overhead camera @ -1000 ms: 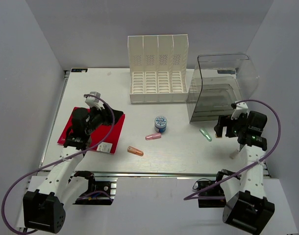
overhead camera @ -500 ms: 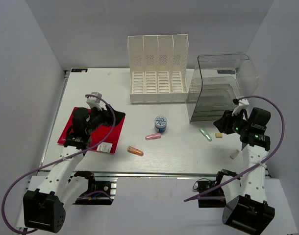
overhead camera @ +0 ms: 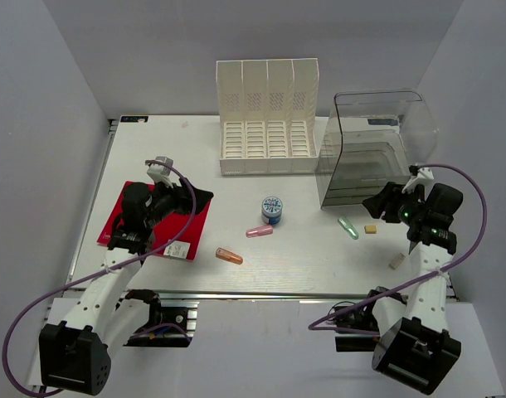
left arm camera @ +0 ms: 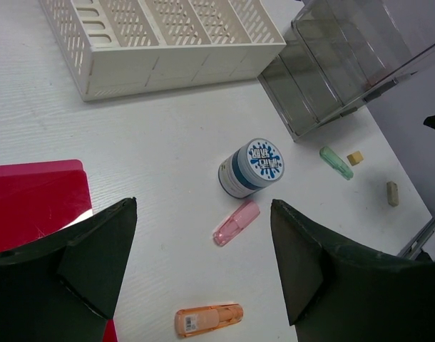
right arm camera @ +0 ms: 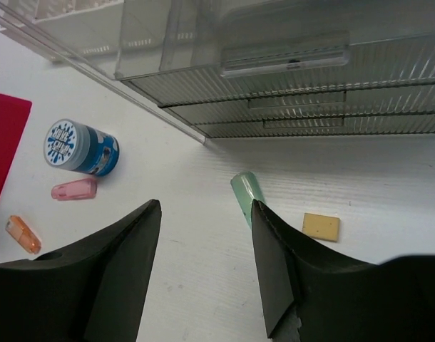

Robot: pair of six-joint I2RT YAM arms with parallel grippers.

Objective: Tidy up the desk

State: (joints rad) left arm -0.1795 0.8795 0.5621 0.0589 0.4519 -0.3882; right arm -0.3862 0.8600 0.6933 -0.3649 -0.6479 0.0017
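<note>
The white desk (overhead camera: 311, 259) holds a red folder (overhead camera: 120, 217) at the left, and my left gripper (overhead camera: 197, 197) hangs open over the folder's right edge. In the left wrist view its fingers (left arm camera: 96, 256) are spread wide with nothing between them. Ahead lie a blue jar (left arm camera: 252, 168), a pink cap (left arm camera: 236, 222) and an orange cap (left arm camera: 209, 320). My right gripper (overhead camera: 376, 203) stands open and empty in front of the clear drawer unit (overhead camera: 373, 149). Just below it lie a green cap (right arm camera: 246, 192) and a small yellow block (right arm camera: 321, 226).
A white file organizer (overhead camera: 268, 116) stands at the back centre. A beige eraser (overhead camera: 395, 262) lies near the front right, by the aluminium rail (overhead camera: 261, 294). The jar (overhead camera: 272, 207), pink cap (overhead camera: 259, 231) and orange cap (overhead camera: 229, 256) sit mid-desk.
The yellow block, unseen a second ago, now lies on the desk beside the green cap. My right gripper has risen, away from it. The left jaws have spread wider.
</note>
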